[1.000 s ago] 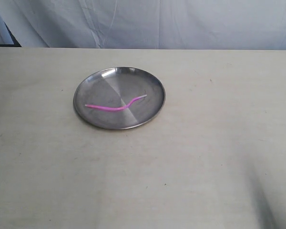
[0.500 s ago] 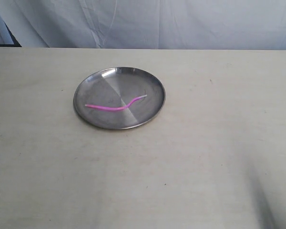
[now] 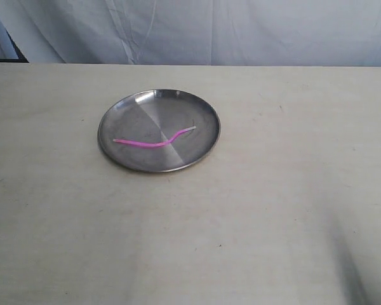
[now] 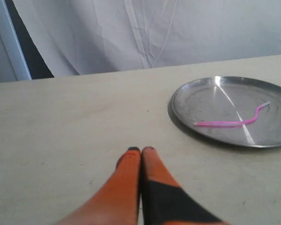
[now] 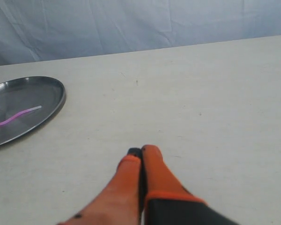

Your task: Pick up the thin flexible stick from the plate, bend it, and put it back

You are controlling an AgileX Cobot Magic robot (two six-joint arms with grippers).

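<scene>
Pointing out over the pale beige tabletop [image 3: 273, 210], the left gripper [image 4: 141, 151], with orange and black fingers, has its two fingertips pressed together and grips nothing. The right gripper [image 5: 141, 150], also orange and black, is likewise closed on itself and empty. Neither arm appears in the exterior view.

Well apart from both grippers, the round shallow brushed-steel plate [image 3: 146, 114] sits on the table, left of centre in the exterior view. Inside it lies the very thin bright pink plastic stick [image 3: 155, 145]. It runs across the plate's middle in a shallow wave, with a kink near its pale whitish end, which points toward the right arm's side. A white cloth backdrop [image 3: 241, 32] hangs behind the table.

The stick looks almost weightless, soft and springy. Lying on slick metal, it would probably skid away if nudged. A likely hold is one gripper near each end, pinching precisely with the fingertips, which leaves the middle free to bend.
</scene>
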